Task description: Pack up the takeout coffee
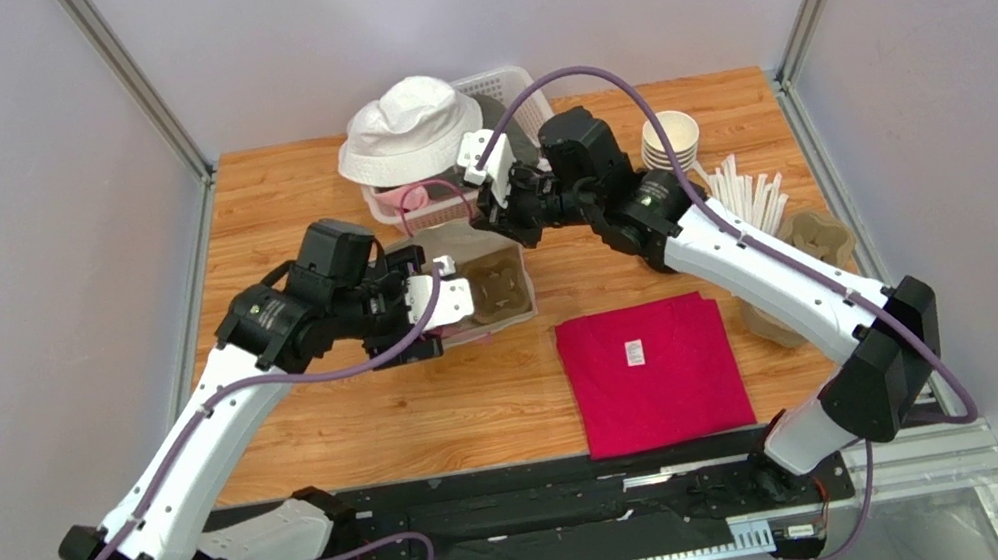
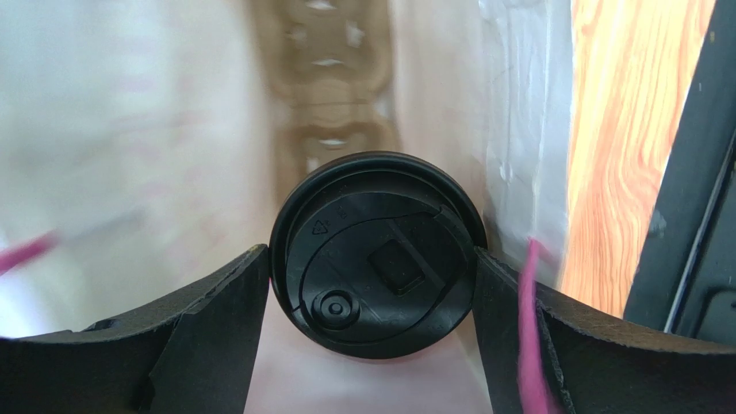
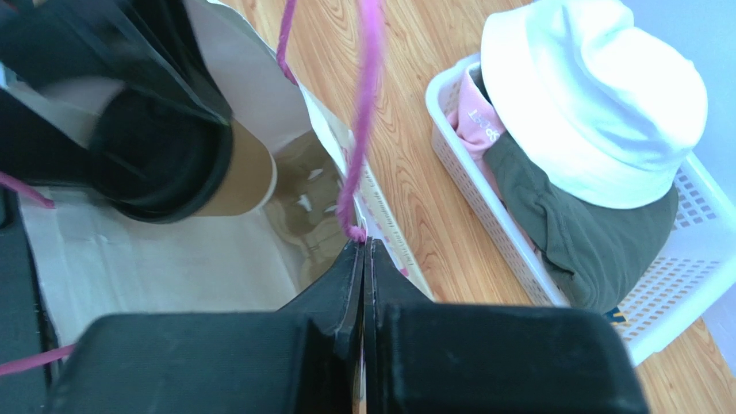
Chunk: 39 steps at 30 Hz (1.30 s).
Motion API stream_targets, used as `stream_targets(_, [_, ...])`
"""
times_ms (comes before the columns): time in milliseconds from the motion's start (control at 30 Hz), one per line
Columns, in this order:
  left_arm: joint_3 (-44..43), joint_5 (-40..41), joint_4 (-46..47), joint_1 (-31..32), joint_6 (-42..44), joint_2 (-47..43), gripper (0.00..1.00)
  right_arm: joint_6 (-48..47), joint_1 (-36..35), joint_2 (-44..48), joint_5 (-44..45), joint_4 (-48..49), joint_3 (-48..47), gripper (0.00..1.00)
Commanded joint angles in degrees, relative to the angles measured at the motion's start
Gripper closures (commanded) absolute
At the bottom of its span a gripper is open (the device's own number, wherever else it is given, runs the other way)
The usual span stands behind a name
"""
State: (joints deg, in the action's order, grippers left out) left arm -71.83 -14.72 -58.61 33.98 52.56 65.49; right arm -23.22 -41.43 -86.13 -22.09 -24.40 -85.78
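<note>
While we pinch the pink handle [image 3: 363,112] in closed right jaws, our left jaws grip the takeout coffee [image 2: 377,254], with the carrier [image 2: 333,82] at twelve o'clock.

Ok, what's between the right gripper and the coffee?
Nothing but the open bag: the right gripper pinches its rim, the coffee hangs inside, and between them only the brown tray at the bottom shows. Seen from the right wrist.

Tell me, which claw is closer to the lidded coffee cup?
Left. The left gripper is closed around the coffee cup inside the paper bag; the right gripper pinches the bag's pink handle just beside it.
</note>
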Motion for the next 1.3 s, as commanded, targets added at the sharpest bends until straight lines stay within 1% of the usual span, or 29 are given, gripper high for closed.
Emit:
stream_targets(0, [-0.5,-2.33,5.78,-0.14,-5.18,-4.58,0.75,-0.95,0.3,1.75,2.4,8.06,2.28,1.0])
stream_targets(233, [-2.26,-1.28,7.11,-0.23,-8.08,-5.2,0.74,-0.16,0.47,1.4,2.14,9.11,2.28,1.0])
stream_targets(333, [-2.87,-1.1,6.67,-0.14,-9.75,-4.59,0.75,-1.56,0.47,2.1,1.79,10.6,2.98,1.0])
stream_targets(533, [-3.84,-1.98,6.58,-0.4,-11.86,-5.11,0.74,-10.42,0.3,7.19,-0.59,17.36,11.06,1.0])
stream_targets(667, [-4.81,-1.98,6.4,-1.02,-12.21,-5.29,0.74,-11.84,0.38,9.48,-2.61,17.99,13.97,1.0])
stream_targets(867, [-5.07,-2.85,5.26,-1.9,-9.23,-5.73,0.74,-11.06,0.38,9.93,-2.7,16.67,13.97,1.0])
stream_targets(1133, [-5.42,-3.38,3.07,-1.9,-4.66,-7.92,0.74,-10.0,2.76,9.05,-3.05,15.26,12.83,1.0])
stream_targets(1267, [-6.48,-3.56,1.75,-1.9,-4.13,-8.63,0.73,-10.35,3.55,9.13,-3.22,15.17,13.18,1.0])
